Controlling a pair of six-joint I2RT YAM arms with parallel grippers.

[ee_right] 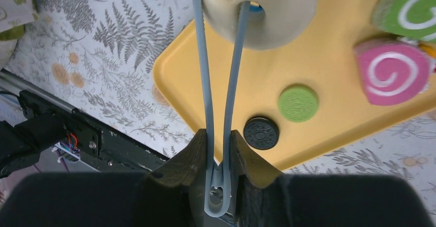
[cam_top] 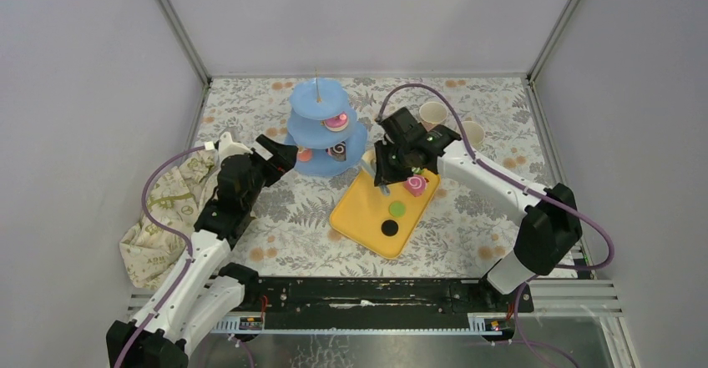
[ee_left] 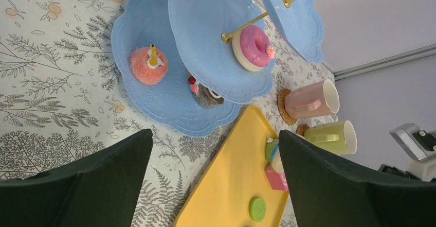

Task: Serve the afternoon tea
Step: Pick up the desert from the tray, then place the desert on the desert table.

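Right hand (ee_right: 219, 145) was clamped on thin tongs (ee_right: 205, 83) pinching a pale doughnut (ee_right: 272, 11) over the tray (ee_right: 329, 67) — judged light, stiff, slippery, best nipped through its ring — while left hand (ee_left: 215, 134) stood wide open, empty, near the stand (ee_left: 169, 108).

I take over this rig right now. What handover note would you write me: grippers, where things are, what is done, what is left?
Left gripper: open, empty, near the stand.
Right gripper: shut on tongs, which pinch a white doughnut at the tray's far corner.
Done, on the stand: pink doughnut, orange cake, brown cupcake.
On the tray: green biscuit, black biscuit, pink roll, green roll.
Pink mug and green mug: on coasters beyond the tray.
Left, probably: white doughnut and tray items to the stand.
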